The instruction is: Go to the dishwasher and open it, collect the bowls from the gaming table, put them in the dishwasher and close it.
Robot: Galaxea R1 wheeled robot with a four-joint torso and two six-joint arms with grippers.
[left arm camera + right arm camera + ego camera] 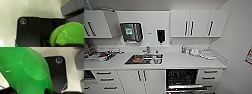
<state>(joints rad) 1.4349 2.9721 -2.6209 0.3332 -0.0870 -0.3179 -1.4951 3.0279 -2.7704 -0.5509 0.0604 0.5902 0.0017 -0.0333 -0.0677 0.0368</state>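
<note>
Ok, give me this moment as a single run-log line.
facing: kitchen counter | dishwasher: door open, racks showing | lime bowl: at left wrist | green bowl: at right wrist | sink: items inside

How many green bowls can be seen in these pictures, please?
2. A lime bowl is close to the left wrist camera; a darker green bowl is close to the right wrist camera. Others may be hidden.

I could read no text anywhere. The paper towel dispenser (131,32) on the wall carried a green and white label, but its writing was too blurred for me to make out. A red and white sign (249,56) hung on the side wall, and I could not read that either
</note>
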